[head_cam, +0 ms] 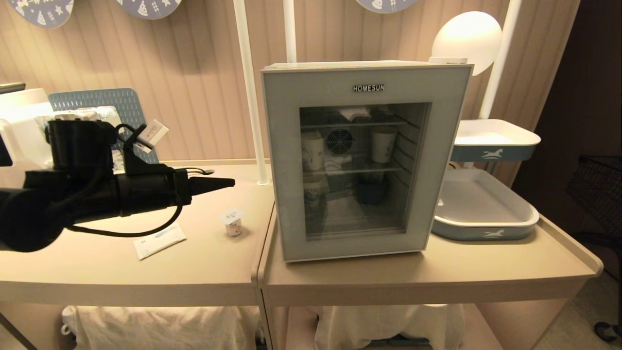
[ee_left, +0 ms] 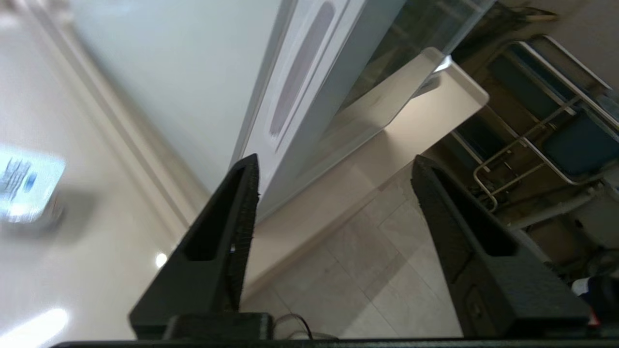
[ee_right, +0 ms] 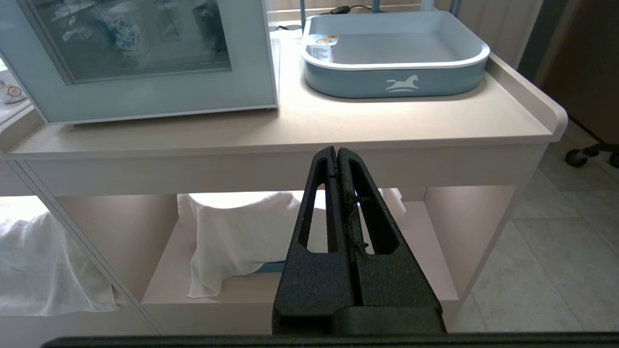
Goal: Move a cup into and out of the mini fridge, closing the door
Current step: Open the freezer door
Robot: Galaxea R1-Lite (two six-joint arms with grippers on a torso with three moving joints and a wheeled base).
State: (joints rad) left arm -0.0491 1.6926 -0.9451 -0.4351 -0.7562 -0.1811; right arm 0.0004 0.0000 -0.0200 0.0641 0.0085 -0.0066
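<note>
The mini fridge (head_cam: 350,63) stands on the right-hand table with its door (head_cam: 286,160) closed. The cup (head_cam: 232,221), a tiny white pot with a square foil lid, sits on the left table just left of the fridge. My left gripper (head_cam: 230,183) hovers level above the cup, pointing at the fridge's left side. In the left wrist view this gripper (ee_left: 336,164) is open and empty, with the fridge side (ee_left: 159,82) close ahead and the cup (ee_left: 29,188) blurred off to one side. My right gripper (ee_right: 337,152) is shut and parked low before the table's front edge.
Taller paper cups (head_cam: 312,150) stand on the fridge's wire shelves. A flat packet (head_cam: 159,240) lies on the left table. Two blue-and-white trays (head_cam: 486,228) are stacked right of the fridge; the lower tray (ee_right: 396,82) holds another small pot (ee_right: 321,48). A white pole (head_cam: 250,92) rises behind.
</note>
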